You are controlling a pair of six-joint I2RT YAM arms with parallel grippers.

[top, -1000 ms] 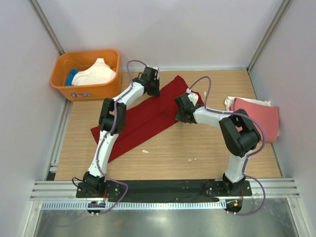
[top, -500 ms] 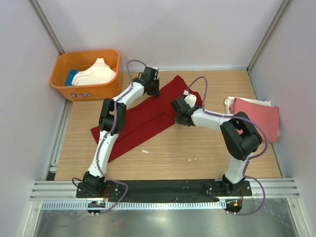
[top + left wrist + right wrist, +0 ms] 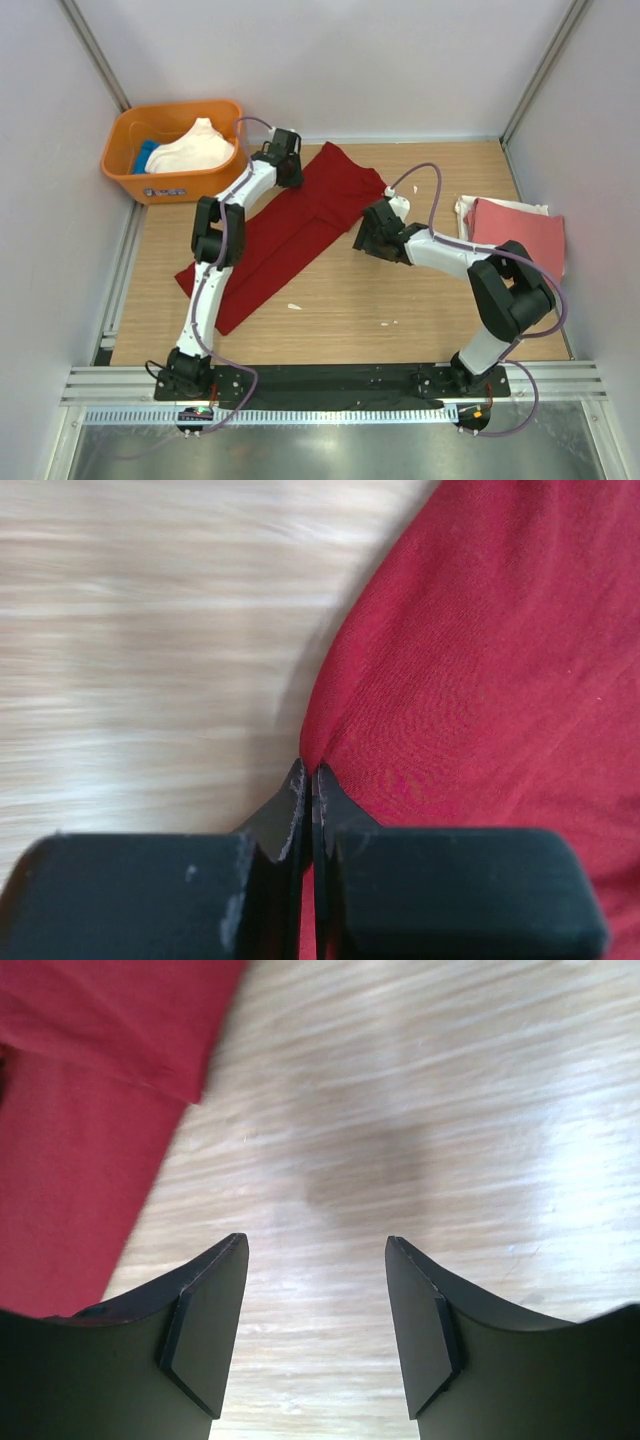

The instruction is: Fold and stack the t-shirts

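Observation:
The dark red t-shirt (image 3: 290, 225) lies as a long diagonal strip across the wooden table, also visible in the left wrist view (image 3: 480, 660) and at the upper left of the right wrist view (image 3: 80, 1110). My left gripper (image 3: 288, 172) is shut on the shirt's far left edge, with red cloth pinched between its jaws (image 3: 308, 772). My right gripper (image 3: 363, 238) stands open just right of the shirt, over bare wood, nothing between its fingers (image 3: 315, 1245). A salmon-pink t-shirt (image 3: 520, 240) rests on a white one (image 3: 464, 208) at the right.
An orange tub (image 3: 170, 180) at the back left holds a cream shirt (image 3: 195, 148) and a blue one (image 3: 147, 155). Grey walls close in on the left, back and right. Two small white scraps (image 3: 293, 306) lie on the wood nearer the front.
My right gripper opened, let go of the red shirt and drew back off it. My left gripper moved back and left, dragging the shirt that way.

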